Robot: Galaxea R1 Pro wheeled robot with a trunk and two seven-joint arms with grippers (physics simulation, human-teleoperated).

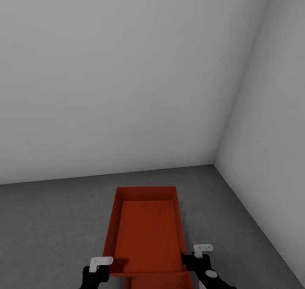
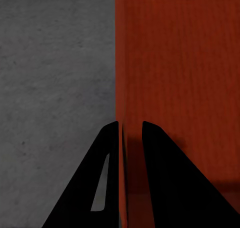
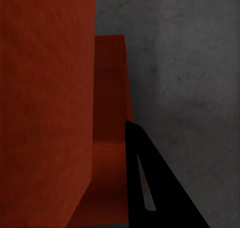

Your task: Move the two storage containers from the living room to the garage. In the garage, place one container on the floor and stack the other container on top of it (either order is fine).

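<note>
Grey concrete floor [image 1: 51,221] bears an orange container [image 1: 146,234].

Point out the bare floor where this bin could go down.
Bare grey floor lies between the held container and the back wall, and on both sides of it toward the right wall. It is crowded under the bin: the second container sits below, beside the right claw.

I hold one orange-red container [image 1: 146,234] level above the garage floor [image 1: 51,221] — the second container [image 3: 111,113] sits below it.
</note>
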